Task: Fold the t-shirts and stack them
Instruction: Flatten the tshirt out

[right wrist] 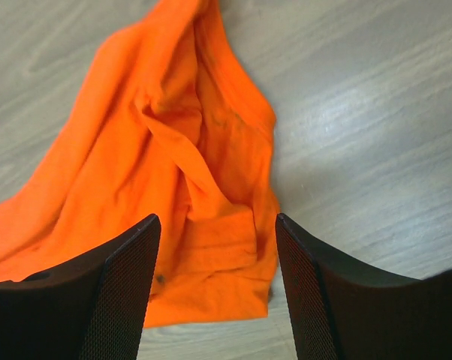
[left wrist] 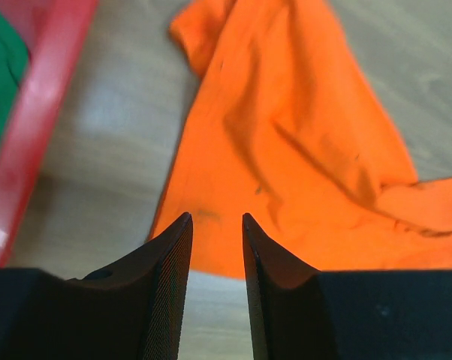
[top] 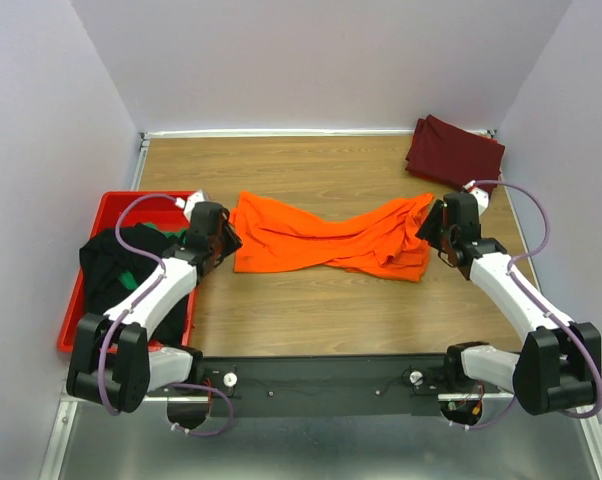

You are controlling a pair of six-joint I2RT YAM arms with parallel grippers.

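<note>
orange t-shirt (top: 326, 238) 1 | maroon t-shirt (top: 453, 150) 1 | left hand (left wrist: 216, 217) spread | right hand (right wrist: 217, 219) spread

A plain bright orange t-shirt (top: 326, 238) lies on the pale brown wood-grain tabletop (top: 311, 310), a dark maroon t-shirt (top: 453, 150) at its far right corner, a black t-shirt (top: 97, 274) and a green t-shirt (left wrist: 1, 82) in the red bin (top: 73, 318).

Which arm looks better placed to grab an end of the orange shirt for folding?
Probably the right. The right gripper hangs open with the bunched end of the orange shirt below and beyond its fingers. The left gripper is open more narrowly, its tips just at the cloth's edge.
</note>
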